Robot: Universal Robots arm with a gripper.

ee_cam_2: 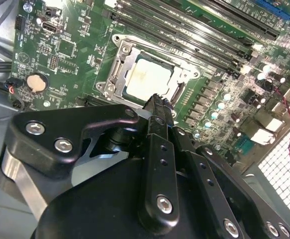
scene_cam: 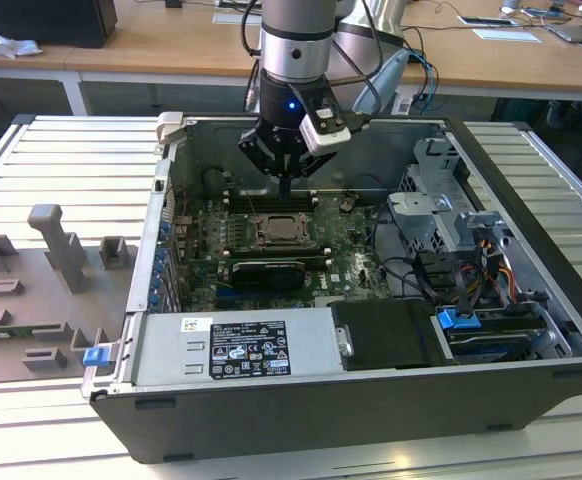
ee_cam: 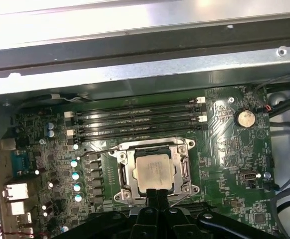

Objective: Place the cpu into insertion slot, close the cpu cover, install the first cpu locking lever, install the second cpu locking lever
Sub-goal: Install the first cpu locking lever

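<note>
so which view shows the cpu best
The first wrist view: the cpu lies nearly square-on, the gripper covering just one edge. The second wrist view shows it slanted; the exterior view shows it small, below the gripper.

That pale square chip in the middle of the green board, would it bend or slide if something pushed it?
The cpu has a flat metal top, so it is probably stiff. It lies flat inside the metal frame of the slot, so a sideways push would likely not slide or tip it. Its smooth top looks slippery to grip.
</note>
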